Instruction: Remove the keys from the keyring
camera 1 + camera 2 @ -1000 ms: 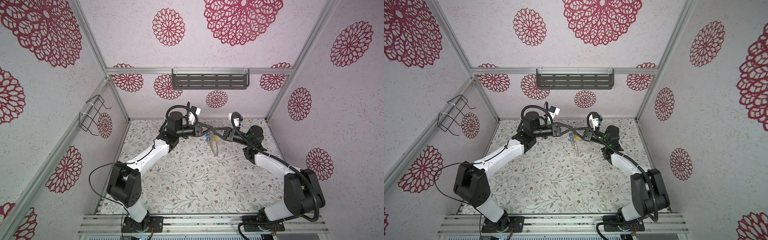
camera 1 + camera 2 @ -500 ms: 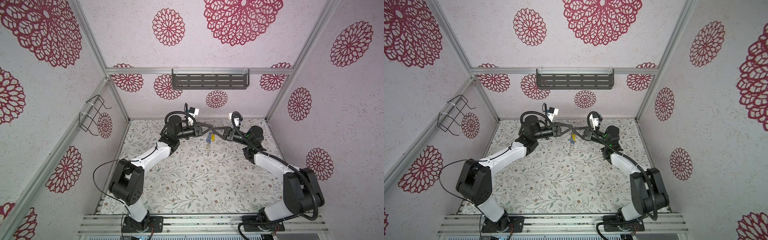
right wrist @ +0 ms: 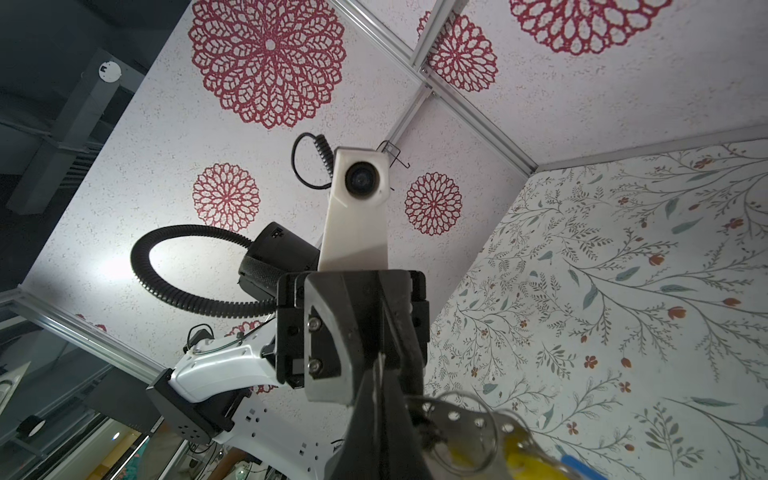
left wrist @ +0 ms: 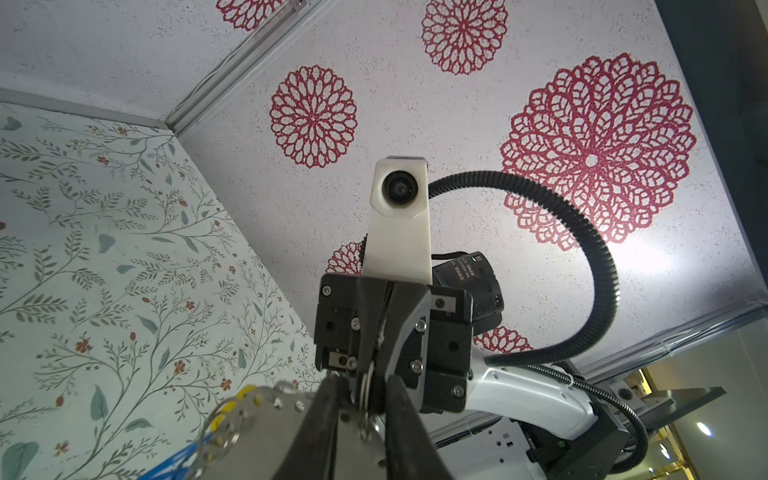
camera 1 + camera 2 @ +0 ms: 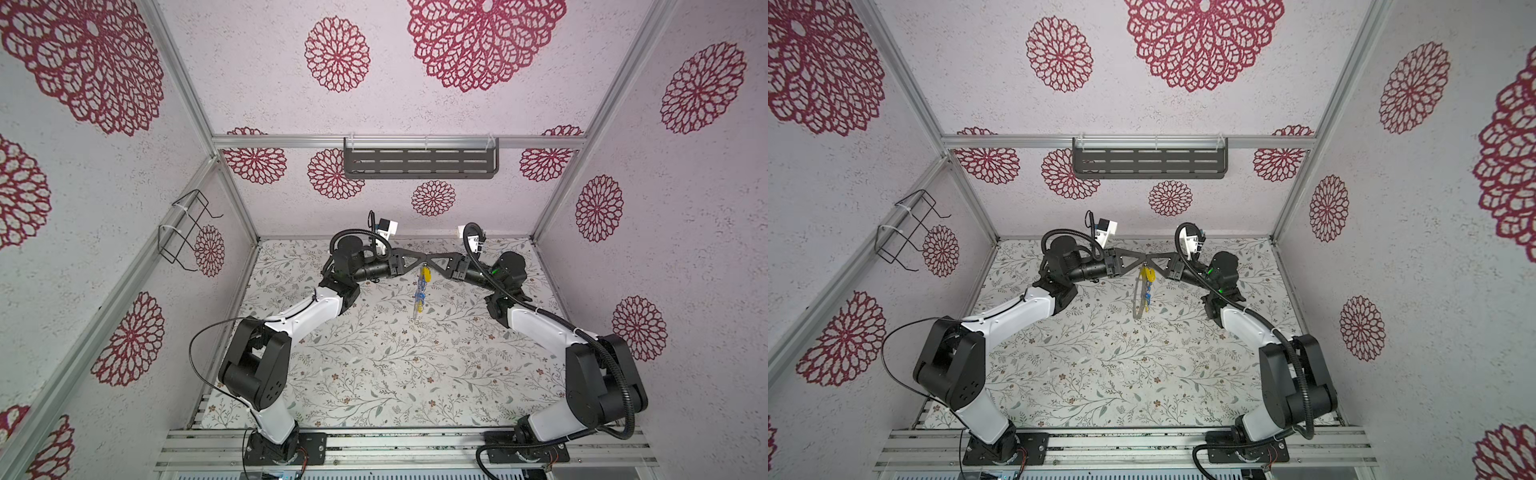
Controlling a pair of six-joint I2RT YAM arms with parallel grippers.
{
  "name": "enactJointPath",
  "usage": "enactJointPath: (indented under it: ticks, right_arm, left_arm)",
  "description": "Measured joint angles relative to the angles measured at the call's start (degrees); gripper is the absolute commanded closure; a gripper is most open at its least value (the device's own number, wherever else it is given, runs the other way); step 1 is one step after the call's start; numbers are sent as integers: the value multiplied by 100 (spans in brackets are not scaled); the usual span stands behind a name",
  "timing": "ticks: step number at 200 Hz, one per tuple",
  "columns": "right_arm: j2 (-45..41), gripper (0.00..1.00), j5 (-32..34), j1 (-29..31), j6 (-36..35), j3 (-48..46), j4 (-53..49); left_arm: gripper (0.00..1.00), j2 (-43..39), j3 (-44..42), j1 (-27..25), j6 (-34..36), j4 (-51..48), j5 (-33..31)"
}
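Both grippers meet tip to tip above the back of the table. In the top left view the keyring (image 5: pixel 415 313) (image 5: pixel 1135 305) hangs edge-on beneath them. Yellow and blue keys (image 5: pixel 425 274) (image 5: pixel 1147 275) dangle along it. My right gripper (image 5: pixel 430 263) (image 3: pixel 377 374) is shut on a small metal loop (image 4: pixel 365 390) at the top of the keyring. The fingers of my left gripper (image 5: pixel 420 262) (image 4: pixel 360 380) stand slightly apart either side of that loop. Whether they press it is unclear. The left wrist view shows the holed grey band of the keyring (image 4: pixel 257 440) beside a yellow key (image 4: pixel 226 409).
A dark slotted shelf (image 5: pixel 419 163) is fixed to the back wall. A black wire basket (image 5: pixel 183 232) hangs on the left wall. The floral table cover (image 5: pixel 374 365) stretches in front of the arms. The right wrist view shows the keyring's holed band (image 3: pixel 455 415) and a yellow key (image 3: pixel 523 463).
My left gripper has stayed tip to tip with the right gripper, and its jaws have narrowed. The hanging keyring has turned. The right arm has stayed put.
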Motion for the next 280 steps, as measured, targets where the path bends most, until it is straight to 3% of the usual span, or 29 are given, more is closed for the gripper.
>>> enactJointPath:
  ticks: [94,133,212,226,239,257,280]
  right_arm:
    - [2,100,44,26,-13,0,-22]
    - [2,100,61,24,-20,0,-35]
    - [-2,100,74,28,-330,13,-437]
    - [-68,70,138,26,-772,85,-1069]
    - [-243,57,299,4,-1353,140,-1843]
    - [-699,47,772,-22,-2321,205,-2968]
    - [-1381,46,1449,-31,-3403,186,-3869]
  left_arm:
    - [80,0,-44,0,-68,103,15]
    - [100,7,-42,22,-151,181,44]
    - [100,0,-20,35,177,-195,9]
    - [100,-48,-20,17,424,-577,-168]
    - [100,-125,-22,-17,667,-933,-389]
    - [100,-251,-7,-66,927,-1386,-649]
    - [100,-273,236,-72,1163,-1886,-675]
